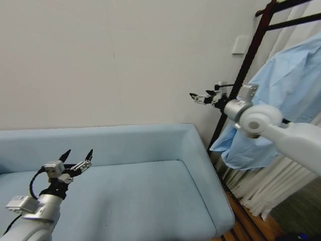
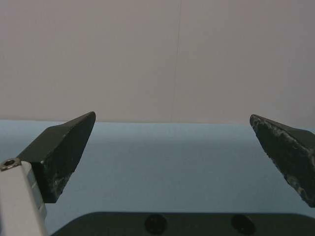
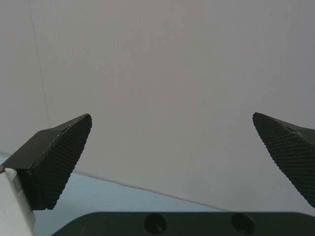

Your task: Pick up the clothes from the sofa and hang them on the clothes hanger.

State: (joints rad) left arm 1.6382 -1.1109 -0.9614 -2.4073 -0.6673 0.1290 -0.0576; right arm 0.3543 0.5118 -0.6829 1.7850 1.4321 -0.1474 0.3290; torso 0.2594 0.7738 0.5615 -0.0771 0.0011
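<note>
Pale blue cloth, a loose long-sleeved shirt, is draped over the dark metal clothes rack at the right of the head view. Its lower folds hang down past the rack's slanted upright, beside the right end of the light blue upholstered sofa. The shirt is clear of the sofa seat and neither claw touches it. Behind the rack hangs a white pleated curtain, which reaches down to a strip of wooden floor.

The right claw is held high in front of the plain white wall. It sits just to the left of the rack's upright and above the sofa's right end, pointing away from the shirt. In the right wrist view this claw is spread wide with nothing between its dark textured fingers, facing the wall with a sliver of sofa below.

The left claw hovers low over the left part of the sofa seat, its tips pointing up toward the backrest. In the left wrist view it also stands wide and holds nothing, with the sofa's blue cushion behind it.
</note>
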